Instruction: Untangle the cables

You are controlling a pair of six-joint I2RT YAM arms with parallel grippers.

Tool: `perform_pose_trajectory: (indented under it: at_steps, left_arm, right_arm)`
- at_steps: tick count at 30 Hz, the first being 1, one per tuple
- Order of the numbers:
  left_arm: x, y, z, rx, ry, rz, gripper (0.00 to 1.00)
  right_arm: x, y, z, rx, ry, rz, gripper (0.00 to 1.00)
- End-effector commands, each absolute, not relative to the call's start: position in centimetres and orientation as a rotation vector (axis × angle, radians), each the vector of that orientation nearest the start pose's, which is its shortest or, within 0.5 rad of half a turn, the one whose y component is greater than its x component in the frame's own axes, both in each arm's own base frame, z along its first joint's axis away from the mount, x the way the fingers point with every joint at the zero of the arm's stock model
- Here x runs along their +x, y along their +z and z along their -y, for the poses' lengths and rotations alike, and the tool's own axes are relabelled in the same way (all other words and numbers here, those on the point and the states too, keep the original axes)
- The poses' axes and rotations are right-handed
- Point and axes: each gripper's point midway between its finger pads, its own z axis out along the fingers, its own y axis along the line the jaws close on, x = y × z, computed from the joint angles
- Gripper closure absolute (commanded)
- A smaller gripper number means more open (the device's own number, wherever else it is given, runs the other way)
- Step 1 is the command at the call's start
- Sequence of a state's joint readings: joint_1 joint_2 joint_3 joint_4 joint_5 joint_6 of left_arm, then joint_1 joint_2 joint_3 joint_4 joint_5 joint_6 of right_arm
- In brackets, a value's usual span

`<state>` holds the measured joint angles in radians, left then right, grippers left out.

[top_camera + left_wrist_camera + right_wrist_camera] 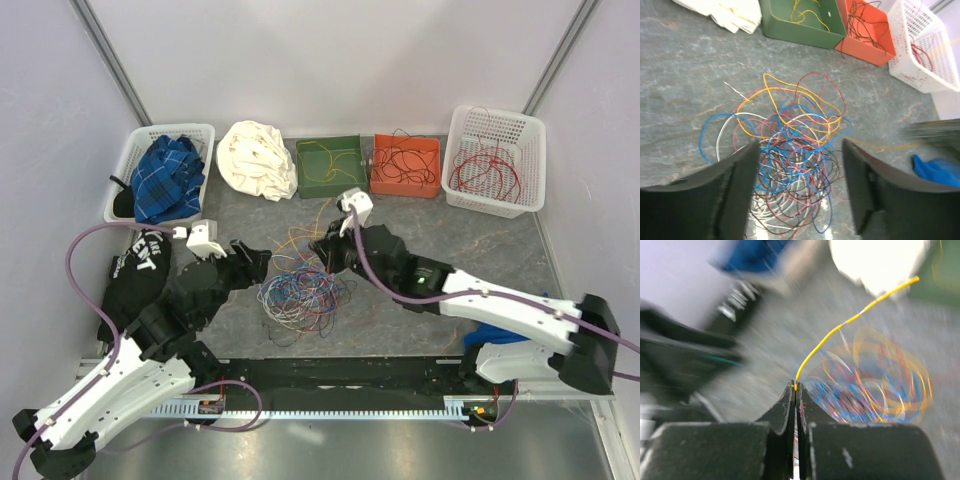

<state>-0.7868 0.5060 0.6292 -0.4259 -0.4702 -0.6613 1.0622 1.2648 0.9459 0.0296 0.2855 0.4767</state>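
Note:
The cables (300,290) lie in one loose tangle of blue, red, white, orange and yellow loops on the grey table between my two arms. In the left wrist view the tangle (790,155) sits right under my left gripper (800,175), which stands open, one finger on each side of the heap and nothing held. My right gripper (795,387) is shut on the end of a yellow cable (840,330) that rises from its tips toward the upper right. The blurred tangle (870,385) lies beyond it. From above, the right gripper (325,247) is at the heap's far edge and the left gripper (255,262) at its left edge.
Along the back stand a green bin (330,188) with yellow wire, an orange bin (405,188) with dark red wires and a white basket (490,205) with red wires. A white cloth (258,160), a basket (125,170) of blue cloth and a black cloth (145,265) lie on the left.

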Motion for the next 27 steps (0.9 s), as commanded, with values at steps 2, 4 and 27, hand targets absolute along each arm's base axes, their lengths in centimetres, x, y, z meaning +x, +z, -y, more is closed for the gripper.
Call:
perform_pose_trajectory:
  at_steps: [2,4,27]
  left_arm:
    - [22.1,26.1,12.1,-0.296,-0.547,-1.778,0.12]
    - [22.2,27.3,12.2,-0.294,-0.565,-1.747,0.10]
    - [22.6,29.4,22.8,0.379,-0.749,-1.248,0.00]
  right_arm:
    - [21.8,34.2,-33.4,-0.377,0.821,-1.738,1.00]
    - [21.3,36.7,-32.8,-0.371,0.847,-1.701,1.00]
    - [18.5,52.0,-31.2,-0.274,1.106,-1.524,1.00]
